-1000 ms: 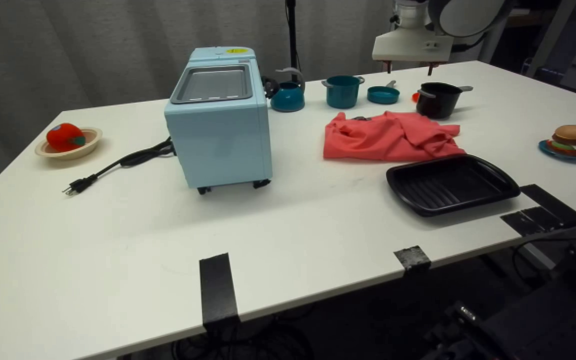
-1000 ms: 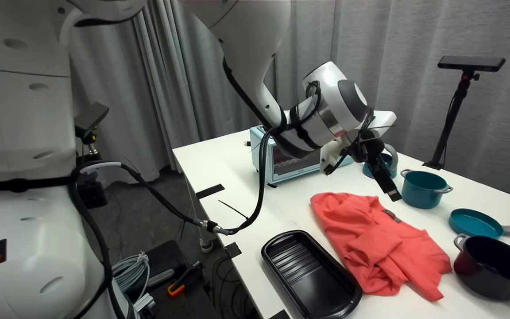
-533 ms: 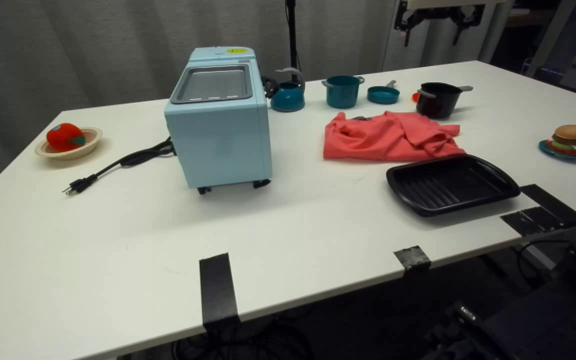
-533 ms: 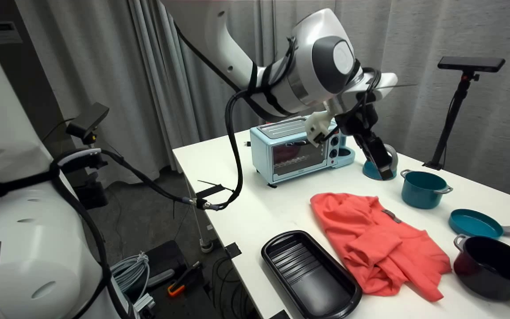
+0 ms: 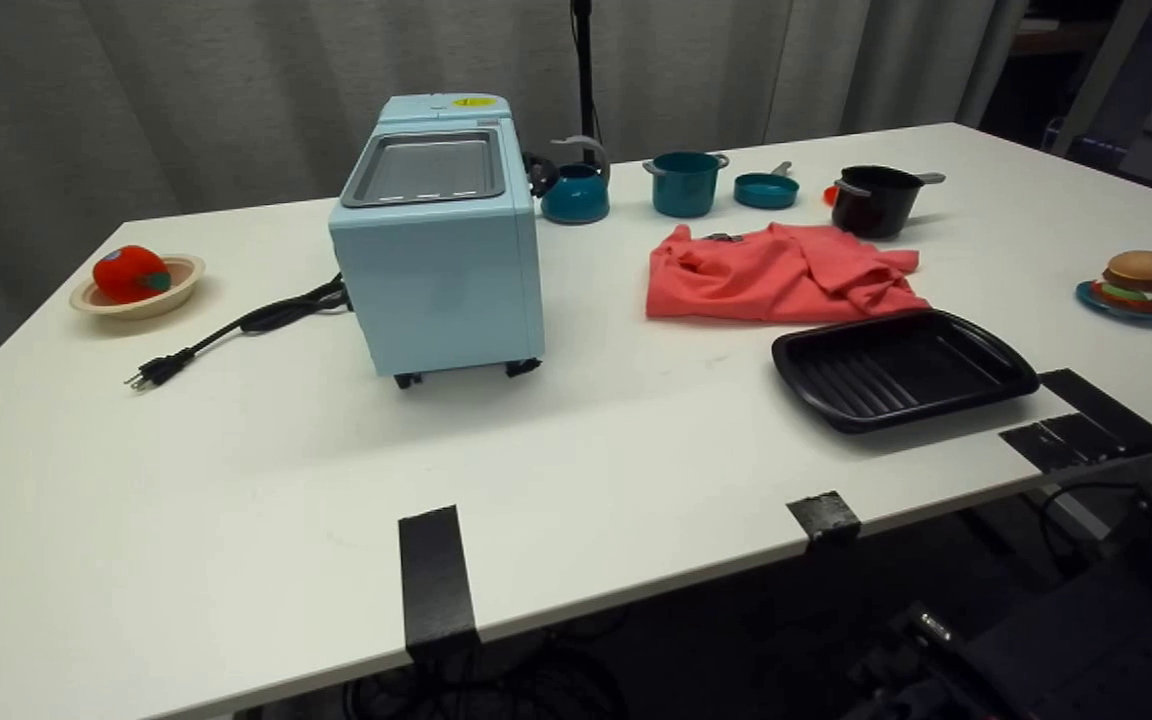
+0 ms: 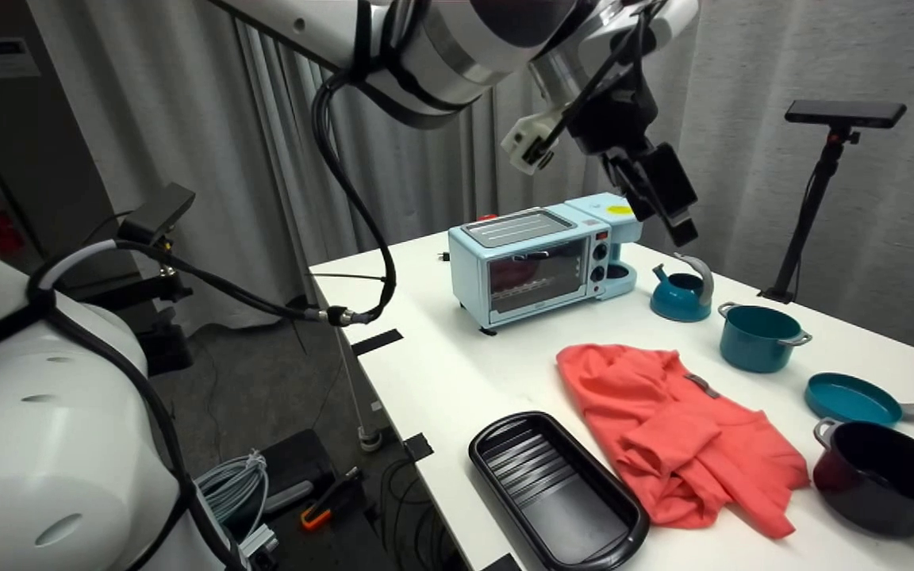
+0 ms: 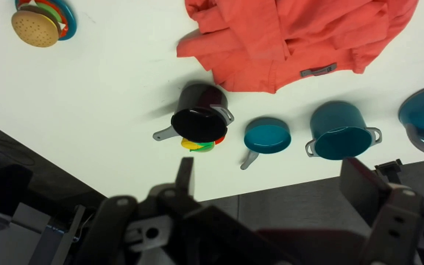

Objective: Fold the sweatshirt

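The coral-red sweatshirt [image 5: 776, 275] lies bunched on the white table in both exterior views, with one sleeve folded across its body [image 6: 667, 436]. Its grey tag shows along one edge of the cloth [image 7: 248, 40] in the wrist view. My gripper [image 7: 269, 161] is wide open, and nothing sits between its fingers. High above the table, the gripper [image 6: 677, 226] hangs well clear of the cloth, near the kettle and toaster oven in an exterior view.
A black ribbed pan [image 6: 556, 492] lies right beside the sweatshirt. On its other side stand a black pot [image 7: 199, 114], a teal frying pan [image 7: 267, 138], a teal pot [image 7: 339, 134] and a kettle [image 6: 679, 300]. The blue toaster oven [image 5: 446, 280] is nearby.
My arm has risen and drawn back from above the sweatshirt, leaving the top of an exterior view. The jaws have stayed open, and the sweatshirt has not moved.
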Available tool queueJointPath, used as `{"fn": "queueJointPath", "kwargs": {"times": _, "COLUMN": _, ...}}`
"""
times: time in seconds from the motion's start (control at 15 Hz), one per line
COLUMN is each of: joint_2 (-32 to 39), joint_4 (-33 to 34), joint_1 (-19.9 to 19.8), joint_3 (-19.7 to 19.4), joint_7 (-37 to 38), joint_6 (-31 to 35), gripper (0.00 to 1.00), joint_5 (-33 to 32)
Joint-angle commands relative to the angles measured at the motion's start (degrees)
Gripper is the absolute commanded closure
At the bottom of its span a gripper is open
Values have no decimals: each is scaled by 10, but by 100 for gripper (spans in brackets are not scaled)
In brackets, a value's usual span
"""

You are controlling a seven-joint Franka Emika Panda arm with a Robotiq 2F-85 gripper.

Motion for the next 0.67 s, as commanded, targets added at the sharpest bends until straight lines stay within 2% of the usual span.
{"fn": "queueJointPath", "kwargs": {"times": 0.0, "joint_2": -2, "joint_4": -2, "joint_1": -38, "joint_3": 36, "joint_7": -11, "joint_6": 4, "gripper": 0, "joint_5": 16}}
{"fn": "queueJointPath", "kwargs": {"times": 0.6, "joint_2": 18, "joint_4": 2, "joint_1": -41, "joint_3": 39, "joint_7": -8, "joint_6": 4, "gripper": 0, "joint_5": 12}}
